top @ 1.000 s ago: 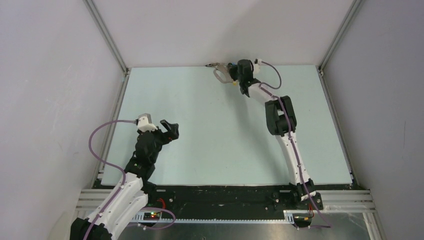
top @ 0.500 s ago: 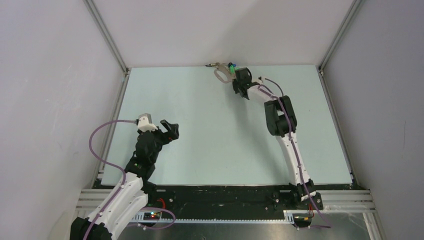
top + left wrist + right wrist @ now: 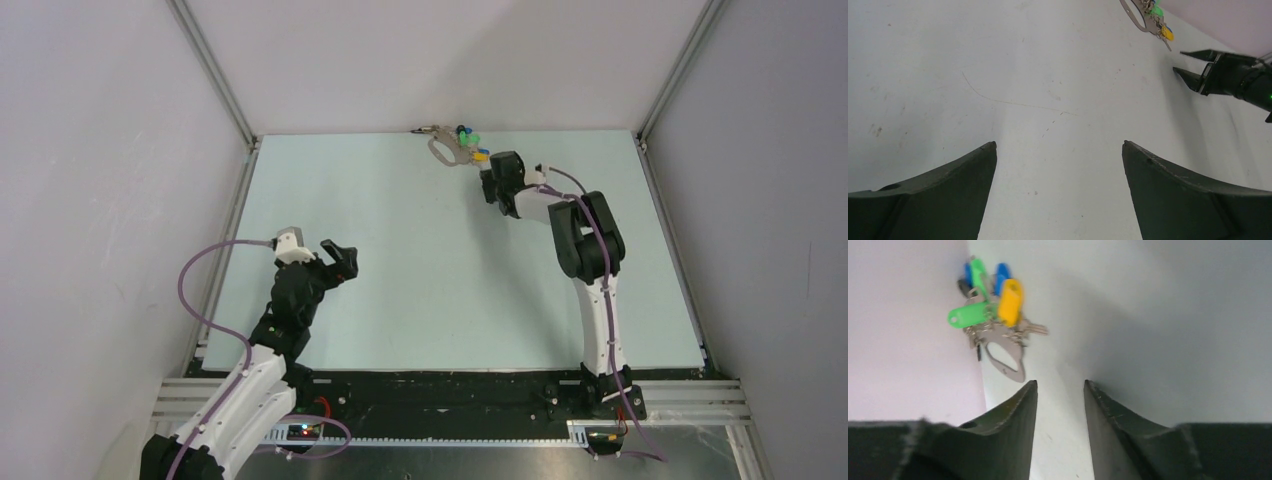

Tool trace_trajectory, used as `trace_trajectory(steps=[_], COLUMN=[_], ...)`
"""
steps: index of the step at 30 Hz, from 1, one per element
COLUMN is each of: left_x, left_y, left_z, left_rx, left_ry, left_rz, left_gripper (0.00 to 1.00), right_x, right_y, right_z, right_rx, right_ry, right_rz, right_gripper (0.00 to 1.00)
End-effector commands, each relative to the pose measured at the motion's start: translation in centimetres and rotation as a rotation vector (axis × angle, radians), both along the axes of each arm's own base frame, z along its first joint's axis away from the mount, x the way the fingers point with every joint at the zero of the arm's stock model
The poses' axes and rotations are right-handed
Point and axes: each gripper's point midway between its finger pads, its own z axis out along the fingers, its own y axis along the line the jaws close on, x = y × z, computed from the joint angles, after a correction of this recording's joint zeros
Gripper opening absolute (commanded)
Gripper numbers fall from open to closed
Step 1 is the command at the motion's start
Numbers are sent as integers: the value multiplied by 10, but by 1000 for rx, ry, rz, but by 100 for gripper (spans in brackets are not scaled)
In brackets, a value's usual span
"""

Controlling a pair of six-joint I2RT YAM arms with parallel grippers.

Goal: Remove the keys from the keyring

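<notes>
Grey-beige keyring point(image 3: 1017, 373) lies against the wall point(image 3: 898, 315), so your right pincer point(image 3: 1060, 385), slightly parted and empty near it, may hit that wall or shove the keys point(image 3: 1010, 302).

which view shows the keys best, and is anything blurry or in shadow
Right wrist view: the keys and keyring fill the most frame but look slightly soft, and the right gripper is dark with a smeared left edge. Top external view: evenly lit, yet the keys are tiny by the far wall. Left wrist view: they are small and cut by the top edge.
</notes>
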Motion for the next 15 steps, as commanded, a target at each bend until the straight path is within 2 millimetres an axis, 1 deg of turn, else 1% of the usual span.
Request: trace_trajectory(steps=[1, 2, 3, 4, 5, 6, 7, 8, 9, 10, 11, 12, 13, 14, 15], left_x=[2, 1, 1, 1, 1, 1, 1, 1, 1, 1, 2, 2, 2, 2, 2], left_y=[-3, -3, -2, -2, -2, -2, -2, -2, -2, -2, -3, -3, -3, -3, -2], left_z=[13, 13, 13, 14, 14, 14, 14, 13, 12, 13, 13, 13, 13, 13, 13], left_rx=[-16, -17, -16, -16, -16, -16, -16, -14, -14, -15, -16, -15, -16, -15, -14], left_ry=[-44, -47, -48, -50, -51, -50, -49, -47, -45, -45, -46, -45, -45, -44, -43], left_rz=[-9, -8, -5, -5, -3, -5, -4, -3, -5, -6, -7, -7, -9, -7, -5], left_gripper=[98, 98, 98, 98, 98, 98, 98, 98, 98, 98, 98, 98, 98, 98, 98], right_x=[33, 39, 42, 49, 53, 63, 69, 81, 84, 98, 103, 113, 117, 126, 129], right_y=[3, 4, 5, 7, 10, 13, 16, 21, 23, 27, 28, 31, 29, 31, 27], right_z=[43, 44, 46, 47, 47, 51, 54, 61, 42, 64, 46, 58, 40, 58, 44], right_rx=[-88, -90, -85, -82, -78, -79, -85, -80, -92, -78, -79, -67, -65, -48, -32], right_ry=[-129, -133, -138, -151, -158, -176, -194, -227, -197, -247, -231, -267, -237, -274, -231], right_rz=[70, 72, 77, 79, 89, 96, 116, 127, 142, 142, 149, 149, 144, 139, 122], right_gripper=[54, 62, 66, 70, 72, 74, 74, 70, 64, 62, 59, 59, 61, 63, 68])
